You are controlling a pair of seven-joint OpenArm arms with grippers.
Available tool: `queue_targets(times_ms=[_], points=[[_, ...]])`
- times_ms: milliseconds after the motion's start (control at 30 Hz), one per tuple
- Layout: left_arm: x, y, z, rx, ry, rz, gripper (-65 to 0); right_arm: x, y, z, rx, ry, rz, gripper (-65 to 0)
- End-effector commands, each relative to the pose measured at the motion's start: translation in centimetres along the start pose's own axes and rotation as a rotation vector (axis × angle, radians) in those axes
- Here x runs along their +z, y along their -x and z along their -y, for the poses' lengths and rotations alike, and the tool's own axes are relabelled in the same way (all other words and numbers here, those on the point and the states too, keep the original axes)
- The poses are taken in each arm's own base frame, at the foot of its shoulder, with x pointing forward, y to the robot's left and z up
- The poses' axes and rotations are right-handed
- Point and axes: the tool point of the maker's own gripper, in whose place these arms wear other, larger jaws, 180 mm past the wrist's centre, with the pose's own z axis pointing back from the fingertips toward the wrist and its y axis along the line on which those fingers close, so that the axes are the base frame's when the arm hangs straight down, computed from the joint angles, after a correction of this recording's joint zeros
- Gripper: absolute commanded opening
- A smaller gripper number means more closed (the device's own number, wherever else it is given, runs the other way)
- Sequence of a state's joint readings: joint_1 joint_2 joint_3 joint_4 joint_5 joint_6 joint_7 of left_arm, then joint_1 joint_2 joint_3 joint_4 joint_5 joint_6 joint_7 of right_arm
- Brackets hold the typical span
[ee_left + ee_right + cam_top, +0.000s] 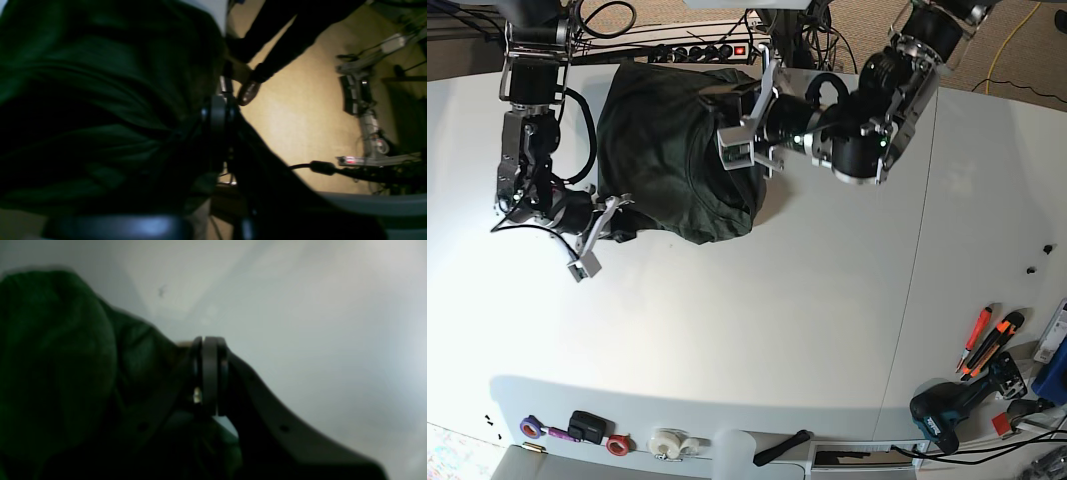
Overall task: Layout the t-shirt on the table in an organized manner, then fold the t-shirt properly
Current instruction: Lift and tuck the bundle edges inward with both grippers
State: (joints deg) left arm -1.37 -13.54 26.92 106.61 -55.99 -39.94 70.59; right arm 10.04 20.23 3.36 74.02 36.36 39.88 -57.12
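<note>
The dark green t-shirt [662,150] lies bunched in a heap at the back of the white table [727,330]. My left gripper [727,135] reaches in from the right and holds up the heap's right side. In the left wrist view its fingers [217,116] are together, and folds of the t-shirt [100,100] run into them. My right gripper [615,218] sits at the heap's lower left edge. Seen from the right wrist, its fingers [210,373] are closed, with the t-shirt [56,366] against and under them, above the table [300,306].
A power strip [697,50] lies behind the heap. Tape rolls [617,443] and small items line the front edge. Orange cutters [987,335] and a drill [947,410] sit at the right, past the seam [917,250]. A person's shoe [248,91] shows on the floor.
</note>
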Motion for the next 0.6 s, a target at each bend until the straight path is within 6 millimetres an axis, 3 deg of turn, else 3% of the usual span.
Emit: queue_targets(times_ms=[0, 200, 333, 567], points=[[0.1, -0.9, 0.4, -0.009, 0.007, 0.040, -65.0, 0.5, -1.5, 0.5, 0.028, 0.009, 0.026, -65.0], [-0.7, 0.7, -1.1, -0.021, -0.135, 0.040, -65.0, 0.0, -0.3, -0.2, 0.032, -0.007, -0.039, -65.0], [-0.1, 0.6, -4.3, 0.028, -0.324, 0.079, -65.0, 0.3, 1.5, 0.0, 0.031, -0.002, -0.123, -65.0], [2.3, 2.5, -9.1, 0.069, -0.621, -0.018, -65.0, 1.5, 5.8, 0.9, 0.013, 0.021, -0.222, -65.0]])
